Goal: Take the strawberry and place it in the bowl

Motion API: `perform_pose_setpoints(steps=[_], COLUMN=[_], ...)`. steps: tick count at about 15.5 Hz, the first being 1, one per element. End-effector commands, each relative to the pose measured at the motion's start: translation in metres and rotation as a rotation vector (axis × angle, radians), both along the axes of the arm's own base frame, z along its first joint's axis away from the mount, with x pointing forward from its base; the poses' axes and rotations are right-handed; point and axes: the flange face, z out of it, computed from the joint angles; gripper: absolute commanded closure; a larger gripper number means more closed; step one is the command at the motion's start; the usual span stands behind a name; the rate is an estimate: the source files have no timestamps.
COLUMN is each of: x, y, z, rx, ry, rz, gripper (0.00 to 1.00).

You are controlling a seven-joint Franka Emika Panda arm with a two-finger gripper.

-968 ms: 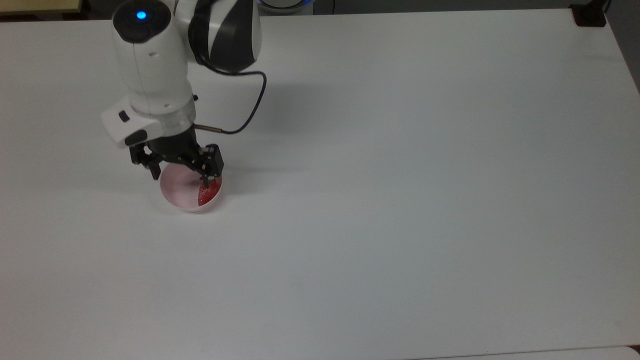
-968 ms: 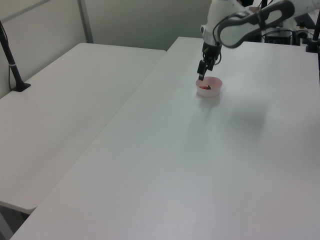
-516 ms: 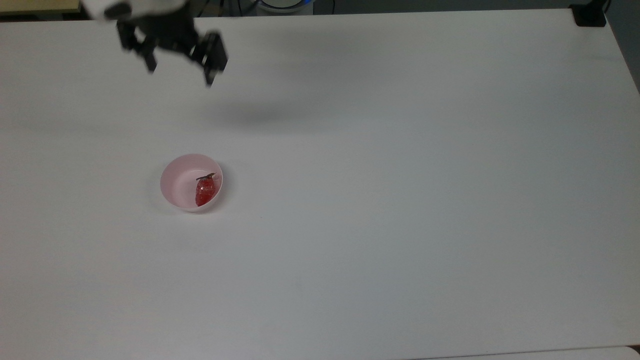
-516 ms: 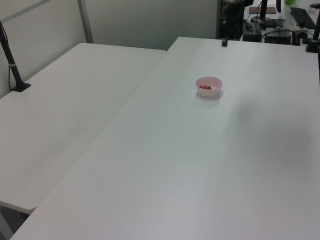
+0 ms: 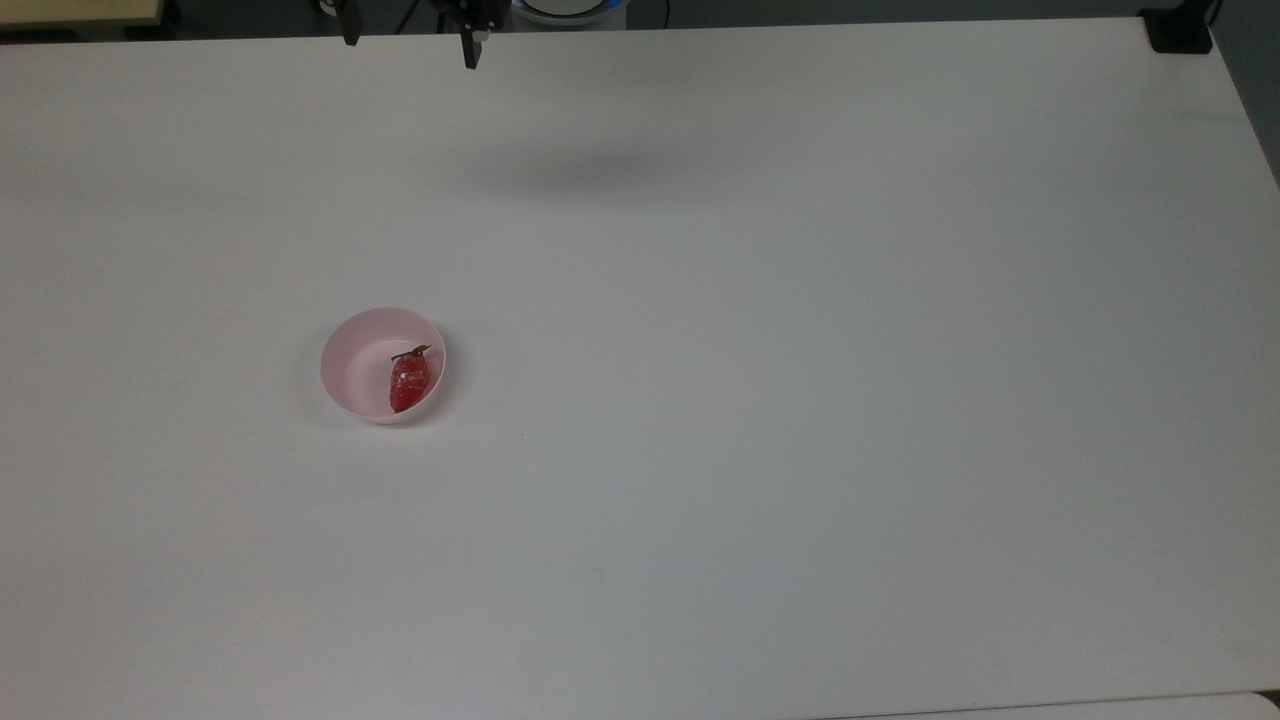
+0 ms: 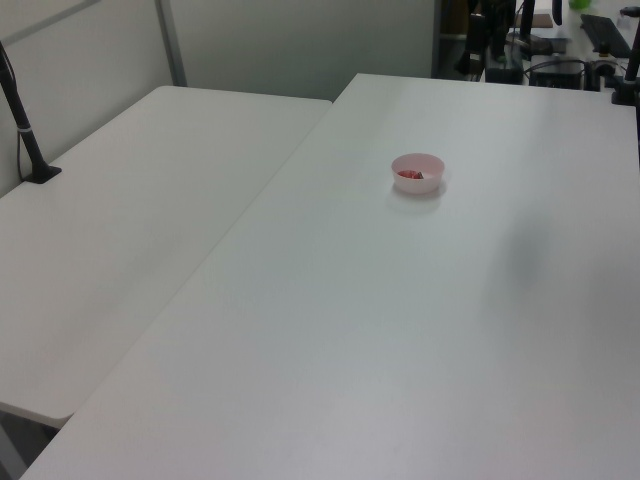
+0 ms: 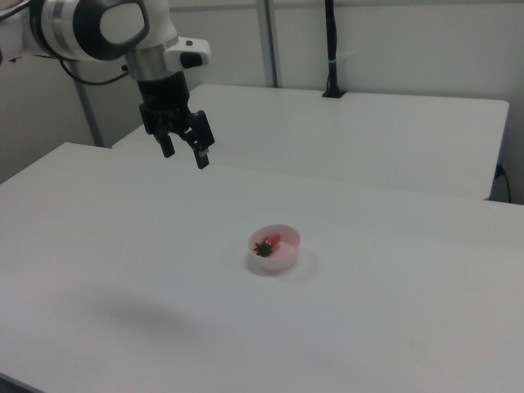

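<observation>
Up at the top view's upper edge, the gripper [image 5: 410,40] is cut off: just two dark fingertips [image 5: 471,45] poke into frame, the arm above them out of the picture. In the right view the arm [image 7: 98,29] runs off the right view's left edge, its base unseen. In the left view the strawberry [image 6: 411,175] is a tiny red smear inside the bowl [image 6: 418,172], its leafy top too small to make out. In the right view the bowl's near wall [image 7: 278,258] hides the strawberry's lower part.
</observation>
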Motion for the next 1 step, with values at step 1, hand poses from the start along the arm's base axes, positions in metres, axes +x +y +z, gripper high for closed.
perform_pose_setpoints(steps=[1], x=[-0.003], y=[-0.0058], z=[0.0013], rx=[0.02], ry=[-0.025], rz=[0.032], gripper=[0.0])
